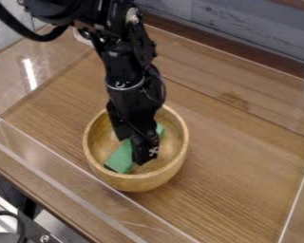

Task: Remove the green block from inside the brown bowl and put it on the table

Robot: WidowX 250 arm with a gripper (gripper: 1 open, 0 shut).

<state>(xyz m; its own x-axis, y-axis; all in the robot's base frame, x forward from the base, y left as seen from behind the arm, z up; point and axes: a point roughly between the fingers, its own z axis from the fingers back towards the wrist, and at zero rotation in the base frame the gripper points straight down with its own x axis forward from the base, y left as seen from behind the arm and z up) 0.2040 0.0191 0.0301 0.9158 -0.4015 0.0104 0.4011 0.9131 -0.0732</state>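
The brown bowl (175, 158) sits on the table (243, 123) near its front edge. Inside it lies the green block (119, 161), showing at the lower left of the bowl's hollow, partly hidden by the arm. My black gripper (137, 157) points straight down into the bowl, right over the block. Its fingers (145, 150) stand open on either side of the block. I cannot tell whether they touch it.
Clear acrylic walls (66, 166) run around the table's edges, close to the bowl at the front and left. Bare wood lies to the right of the bowl and behind it. A grey panel (243, 19) stands beyond the back wall.
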